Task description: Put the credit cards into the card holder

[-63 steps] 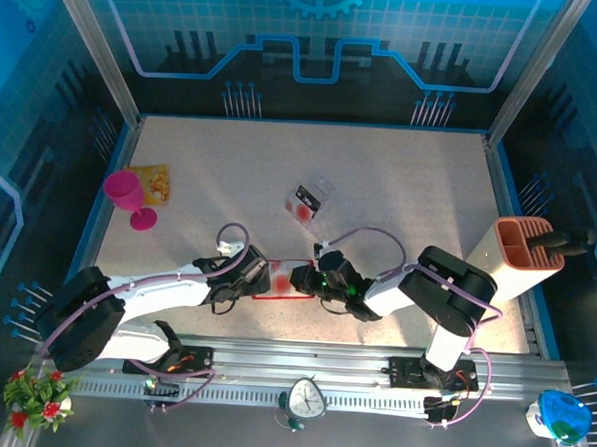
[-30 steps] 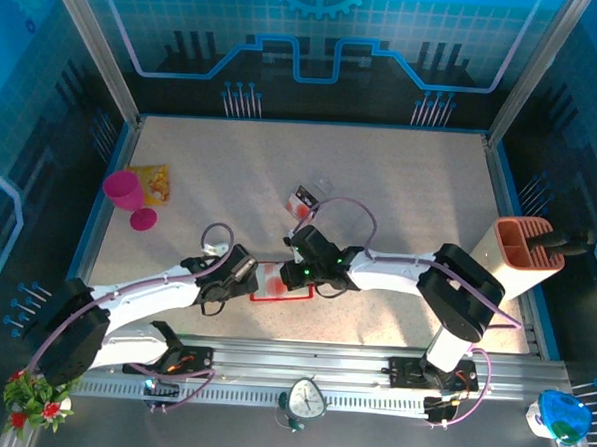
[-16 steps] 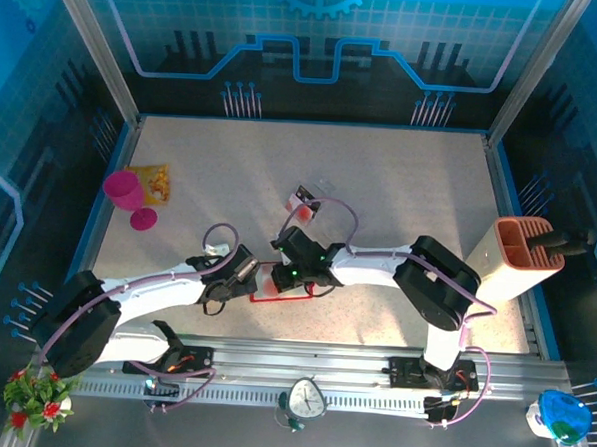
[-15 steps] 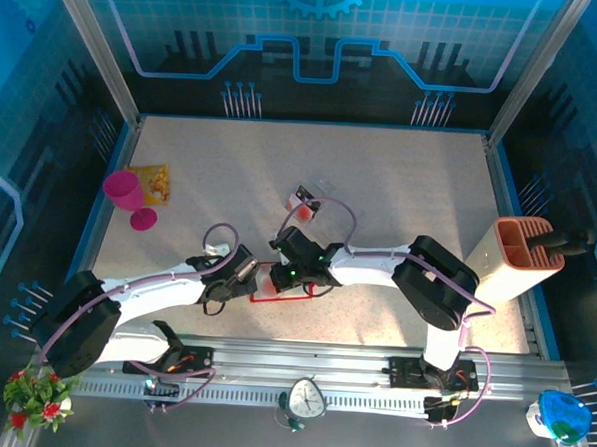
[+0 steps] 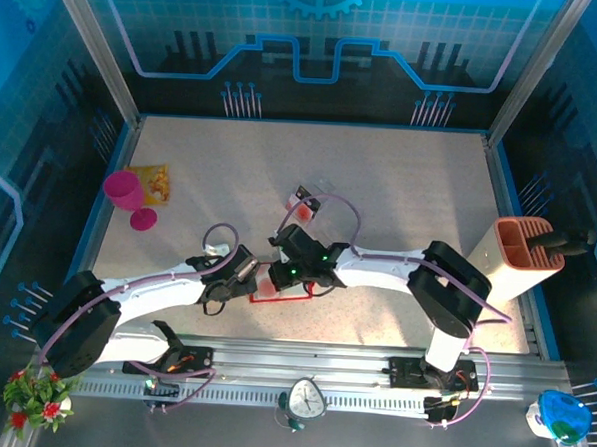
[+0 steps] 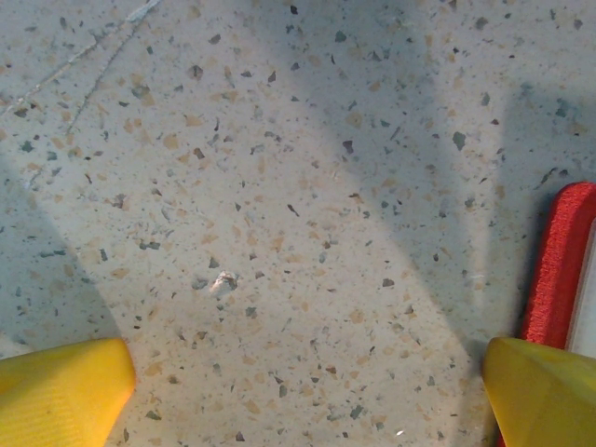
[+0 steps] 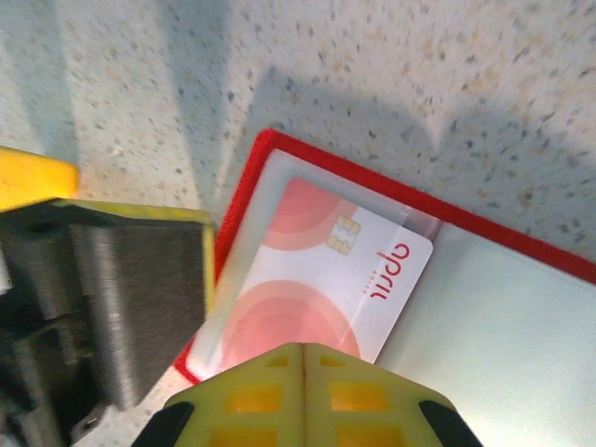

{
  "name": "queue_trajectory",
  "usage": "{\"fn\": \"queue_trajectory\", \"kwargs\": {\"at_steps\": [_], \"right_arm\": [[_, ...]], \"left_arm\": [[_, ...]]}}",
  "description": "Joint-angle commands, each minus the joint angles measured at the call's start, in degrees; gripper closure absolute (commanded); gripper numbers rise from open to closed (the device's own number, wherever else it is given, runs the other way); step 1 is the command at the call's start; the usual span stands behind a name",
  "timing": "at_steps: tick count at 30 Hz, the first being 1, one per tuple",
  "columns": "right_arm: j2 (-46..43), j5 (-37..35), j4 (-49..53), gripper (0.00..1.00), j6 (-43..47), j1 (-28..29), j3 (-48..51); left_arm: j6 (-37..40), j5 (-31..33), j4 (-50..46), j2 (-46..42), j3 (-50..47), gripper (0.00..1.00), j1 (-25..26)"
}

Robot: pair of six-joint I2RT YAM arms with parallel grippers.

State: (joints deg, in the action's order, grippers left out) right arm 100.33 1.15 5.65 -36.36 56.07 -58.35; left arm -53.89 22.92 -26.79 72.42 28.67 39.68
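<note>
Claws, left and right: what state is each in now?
Left claw: open, holding nothing.
Right claw: shut, empty, at the white red-circled card in the glossy red wallet.

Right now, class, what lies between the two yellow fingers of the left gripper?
Bare speckled table, seen in the left wrist view. The left gripper stands open, and the red card holder has its edge beside one finger.

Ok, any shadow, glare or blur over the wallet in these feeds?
Right wrist: credit card on the card holder is sharp, print readable, no hard glare; right tool at the bottom edge is slightly soft. Left wrist: broad soft shadows band the table, fingertips of the left tool blurred.
</note>
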Motion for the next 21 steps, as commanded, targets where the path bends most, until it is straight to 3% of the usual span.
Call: {"fn": "queue_trajectory", "kwargs": {"at_steps": [1, 21], "right_arm": [[-1.21, -1.49, 2.08, 0.97, 0.56, -1.22, 0.93], [6.28, 0.00, 0.54, 0.99, 0.32, -1.19, -0.55]], "left_arm": [[0.39, -1.96, 3.75, 1.58, -2.30, 0.01, -0.60], [0.95, -1.96, 4.29, 1.84, -2.34, 0.01, -0.59]]}}
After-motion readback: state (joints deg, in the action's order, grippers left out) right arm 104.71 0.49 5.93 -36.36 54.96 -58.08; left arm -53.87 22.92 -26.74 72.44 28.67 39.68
